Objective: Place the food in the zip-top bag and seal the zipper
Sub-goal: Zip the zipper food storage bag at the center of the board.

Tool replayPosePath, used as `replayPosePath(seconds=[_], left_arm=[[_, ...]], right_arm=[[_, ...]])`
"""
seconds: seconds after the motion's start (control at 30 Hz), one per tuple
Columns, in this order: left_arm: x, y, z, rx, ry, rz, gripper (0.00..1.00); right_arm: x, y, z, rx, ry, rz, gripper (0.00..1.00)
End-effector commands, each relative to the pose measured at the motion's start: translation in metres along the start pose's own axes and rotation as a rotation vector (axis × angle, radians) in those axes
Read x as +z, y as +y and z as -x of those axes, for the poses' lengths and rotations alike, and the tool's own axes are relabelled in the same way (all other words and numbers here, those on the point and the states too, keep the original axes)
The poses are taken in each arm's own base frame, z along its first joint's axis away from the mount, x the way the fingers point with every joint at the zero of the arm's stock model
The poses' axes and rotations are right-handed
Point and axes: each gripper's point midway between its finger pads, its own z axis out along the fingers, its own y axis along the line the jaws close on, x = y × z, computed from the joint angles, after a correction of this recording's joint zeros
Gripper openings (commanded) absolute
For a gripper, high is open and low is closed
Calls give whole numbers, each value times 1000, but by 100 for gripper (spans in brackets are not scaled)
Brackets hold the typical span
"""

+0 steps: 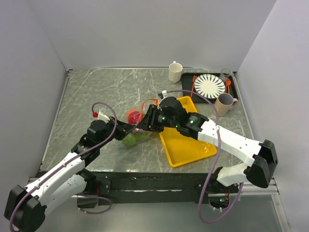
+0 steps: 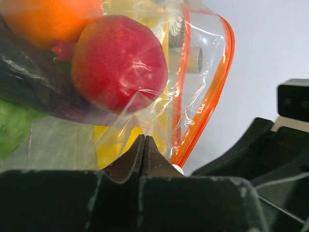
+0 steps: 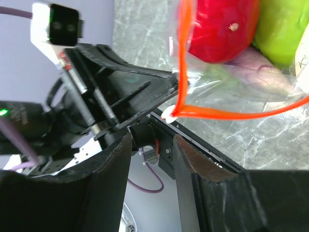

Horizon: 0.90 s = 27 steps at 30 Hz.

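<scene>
The clear zip-top bag (image 1: 136,126) lies mid-table holding the food: a red fruit (image 2: 118,63), an orange one (image 2: 48,19), a green one (image 2: 12,125) and a dark purple one (image 2: 38,89). Its orange-red zipper (image 2: 212,96) runs open along the mouth. My left gripper (image 2: 144,139) is shut on the bag's clear film beside the zipper. My right gripper (image 3: 152,145) is open and empty, just short of the zipper (image 3: 182,58) and its white end piece (image 3: 169,114). The red fruit (image 3: 217,29) and a green fruit (image 3: 282,29) show through the bag there. A purple fruit shows too.
A yellow tray (image 1: 186,140) lies right of the bag, under my right arm. At the back right stand a white mug (image 1: 175,72), a black tray (image 1: 233,91) with a striped plate (image 1: 210,86), and a beige mug (image 1: 224,104). Walls close in on three sides.
</scene>
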Motion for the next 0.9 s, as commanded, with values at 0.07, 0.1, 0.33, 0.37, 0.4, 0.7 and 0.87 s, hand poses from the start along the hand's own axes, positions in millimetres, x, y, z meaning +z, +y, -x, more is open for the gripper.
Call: replayPosePath(seconds=[0.07,0.1,0.33,0.37,0.4,0.7,0.87], left_arm=[[-2,-16,6,44,-23,-49,1],[-2,-15,6,46,-22,-49,1],[1,-17,2,70,4,-54,1],[1,-16,1,70,7,-54,1],[1,-19,2,68,3,-66,1],[-2,-22,3,73,-2,-82,1],[-2,-22,3,69,-2,-84,1]], right_arm=[[9,18,-1,21,-9,35,48],[11,16,-3,24,-3,31,48],[18,15,2,29,-20,15,48],[20,10,2,25,-19,-13,48],[23,6,3,22,-20,-33,47],[31,-2,-1,28,-8,-56,41],[32,-3,-3,31,-4,-53,37]])
